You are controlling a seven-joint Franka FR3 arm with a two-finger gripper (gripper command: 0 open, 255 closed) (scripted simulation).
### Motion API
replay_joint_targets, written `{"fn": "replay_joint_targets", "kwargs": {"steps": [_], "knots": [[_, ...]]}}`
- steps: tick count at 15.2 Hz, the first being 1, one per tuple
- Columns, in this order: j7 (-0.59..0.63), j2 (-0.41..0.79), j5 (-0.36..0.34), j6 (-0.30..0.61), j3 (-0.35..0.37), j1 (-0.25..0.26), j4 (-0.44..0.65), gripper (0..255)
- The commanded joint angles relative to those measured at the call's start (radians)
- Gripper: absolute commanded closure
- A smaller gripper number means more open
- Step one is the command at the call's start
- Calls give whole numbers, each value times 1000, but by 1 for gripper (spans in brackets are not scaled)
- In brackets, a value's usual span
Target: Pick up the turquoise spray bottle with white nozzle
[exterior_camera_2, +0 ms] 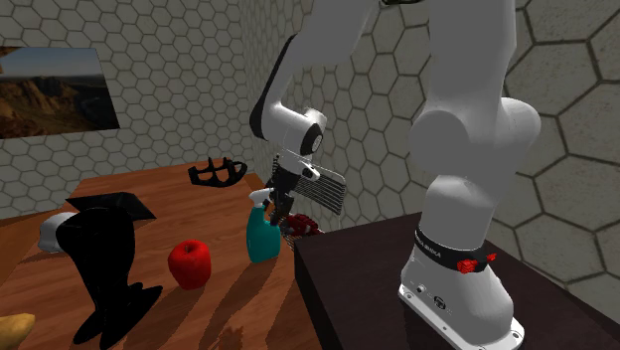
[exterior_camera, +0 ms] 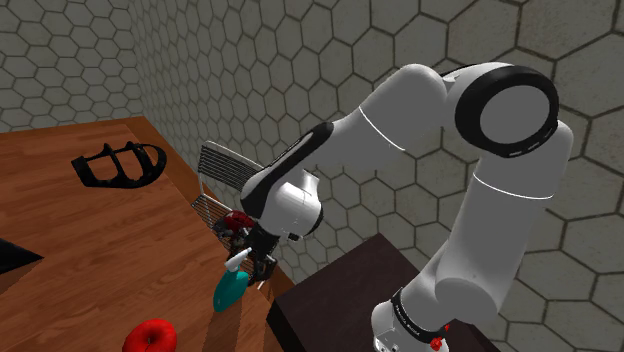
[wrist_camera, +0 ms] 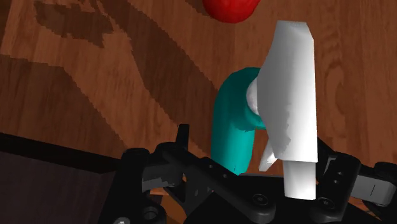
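The white arm (exterior_camera: 420, 110) arches high, then folds down over the surface's (exterior_camera: 100, 250) edge nearest its base, black gripper (exterior_camera: 262, 258) pointing downward.

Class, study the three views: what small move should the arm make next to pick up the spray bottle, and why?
Probably close the gripper. The turquoise spray bottle stands on the wooden table, and its white nozzle and neck sit between the fingers, which seem to be apart and not touching it.
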Motion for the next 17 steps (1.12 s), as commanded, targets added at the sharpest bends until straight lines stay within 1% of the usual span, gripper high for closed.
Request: {"fn": "replay_joint_targets", "kwargs": {"steps": [1, 5, 7, 8, 17], "knots": [[-36, 40, 32, 21, 6, -2, 18, 0], [-124, 124, 94, 61, 15, -10, 56, 0], [-124, 124, 94, 61, 15, -10, 55, 0], [-124, 127, 95, 62, 16, -9, 57, 255], [-124, 125, 94, 61, 15, -10, 56, 255]]}}
